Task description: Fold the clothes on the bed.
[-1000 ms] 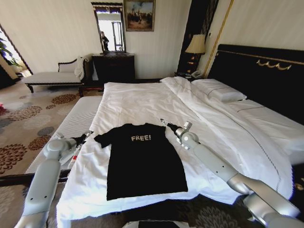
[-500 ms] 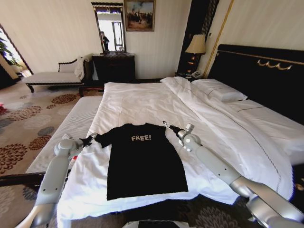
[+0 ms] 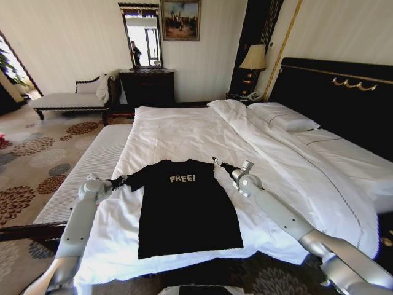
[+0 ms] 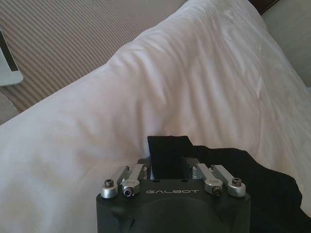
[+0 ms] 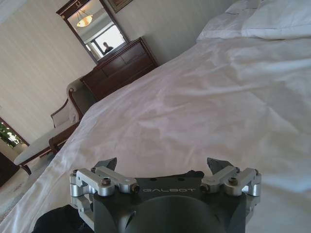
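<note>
Clothes (image 3: 186, 206) flat, black (white "FREE!")

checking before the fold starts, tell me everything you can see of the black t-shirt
The black T-shirt lies flat and face up on the white duvet near the bed's foot, white "FREE!" lettering on its chest, short sleeves spread, soft cotton by its look. The left gripper is at its left sleeve, the right gripper at its right sleeve, open.

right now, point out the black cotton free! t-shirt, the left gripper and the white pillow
black cotton FREE! T-shirt (image 3: 184, 212): head view, mid-body fabric
left gripper (image 3: 123, 180): head view, fingertips at sleeve
white pillow (image 3: 284, 117): head view, top face
</note>
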